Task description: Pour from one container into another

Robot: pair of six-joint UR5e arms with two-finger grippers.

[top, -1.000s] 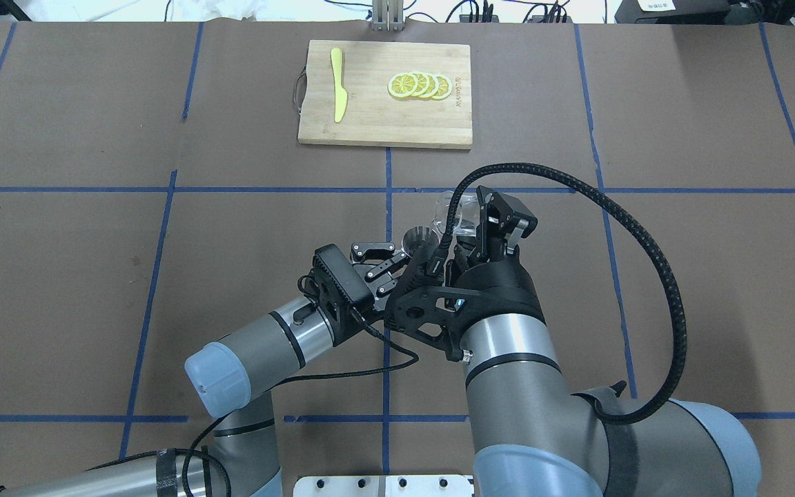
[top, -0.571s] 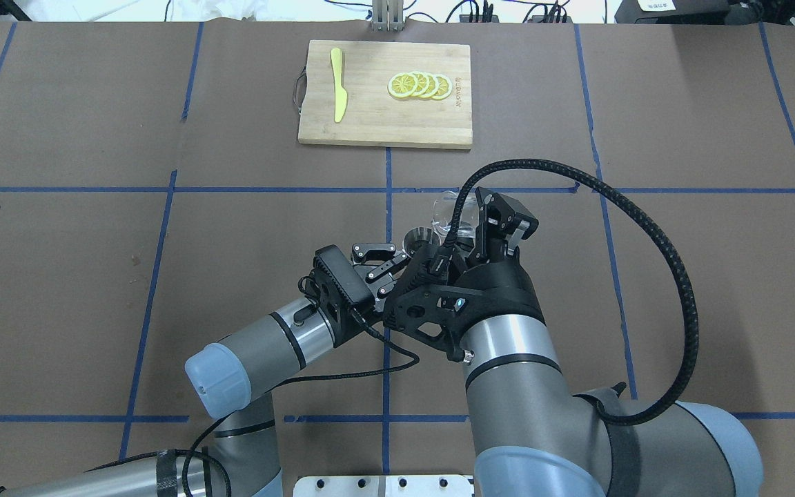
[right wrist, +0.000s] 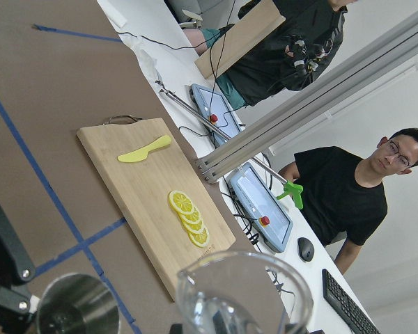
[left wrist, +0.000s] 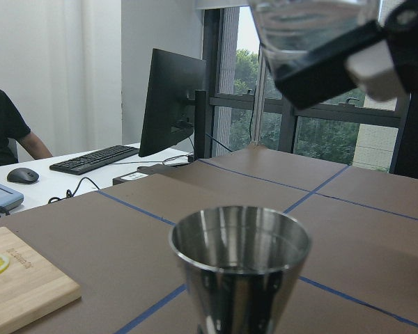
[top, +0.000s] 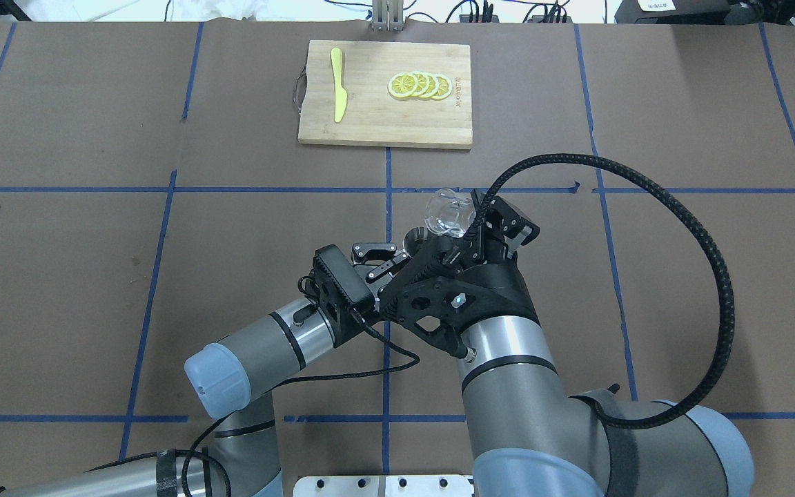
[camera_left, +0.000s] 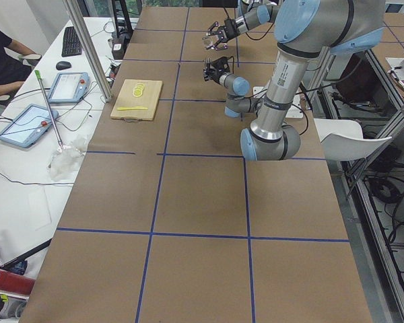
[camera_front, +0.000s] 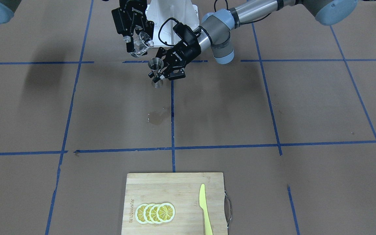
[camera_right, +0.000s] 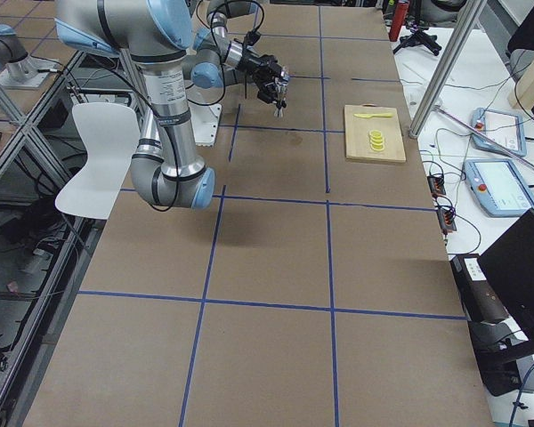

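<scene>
right gripper (camera_front: 139, 45) fingers are clamped on the sides of the glass cup (top: 447, 212). cup is held in the air and tipped, mouth leaning toward the robot's left. left gripper (camera_front: 159, 75) fingers are closed round the narrow waist of the jigger (camera_front: 155, 65). its long axis is upright, open cone up. its foot hangs well above the table (camera_front: 77, 114).

key relation: cup sits higher than the jigger and off its axis.
- overhead view: cup at about 1 o'clock of the jigger rim, just beside it.
- front-facing view (mirrored, robot at top): cup at about 11 o'clock of the jigger mouth, near, apart.
- left wrist view: cup at 1 o'clock, above the jigger mouth, not centred over it.
- right wrist view: jigger mouth at about 8 o'clock of the cup rim.

some clear liquid seems to sit in the cup. no stream shows between the two. can't tell if the jigger holds any.

judgement: pour step in hand, not landed. the lip probably needs to come toward 7 o'clock (overhead) to sit over the jigger mouth, then more tilt. the mouth is narrow, so a miss is likely if the cup tips from here. a darker patch (camera_front: 157, 119) at 6 o'clock of the jigger in the front-facing view looks like a wet mark, not sure.
</scene>
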